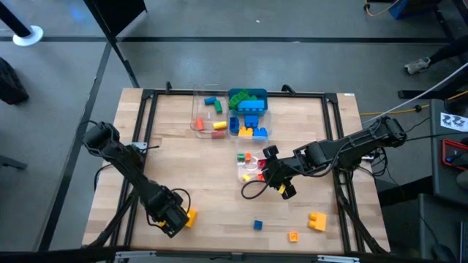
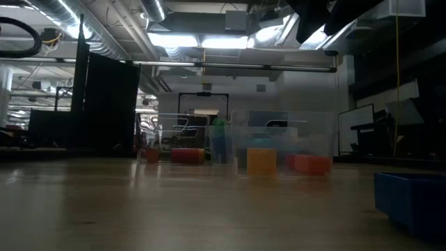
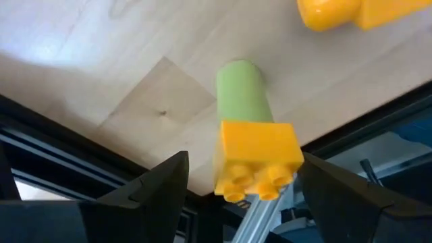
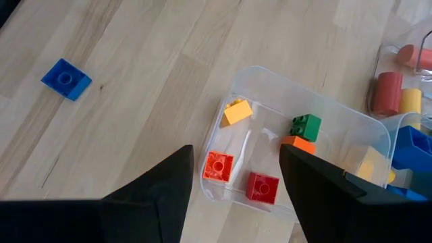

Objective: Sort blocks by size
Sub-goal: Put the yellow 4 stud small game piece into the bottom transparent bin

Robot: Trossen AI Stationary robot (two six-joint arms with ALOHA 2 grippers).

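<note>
My left gripper (image 1: 174, 217) is low at the table's near left, by the near edge. In the left wrist view its fingers (image 3: 158, 192) are open on either side of a yellow studded brick with a green cylinder joined to it (image 3: 253, 155), which is up off the wood, level with the fingers. I cannot tell whether a finger touches it. My right gripper (image 1: 274, 177) is open and empty over the table's middle. It hovers at the near side of a small clear tub (image 4: 378, 135) holding red (image 4: 261, 187), orange (image 4: 237, 111) and green (image 4: 306, 126) small blocks.
Another yellow piece (image 3: 351, 12) lies just past the left gripper. A small blue block (image 1: 257, 225), an orange one (image 1: 293, 236) and a larger yellow-orange one (image 1: 316, 220) lie near the near edge. Two more tubs of blocks (image 1: 208, 115) (image 1: 248, 117) stand at the far middle.
</note>
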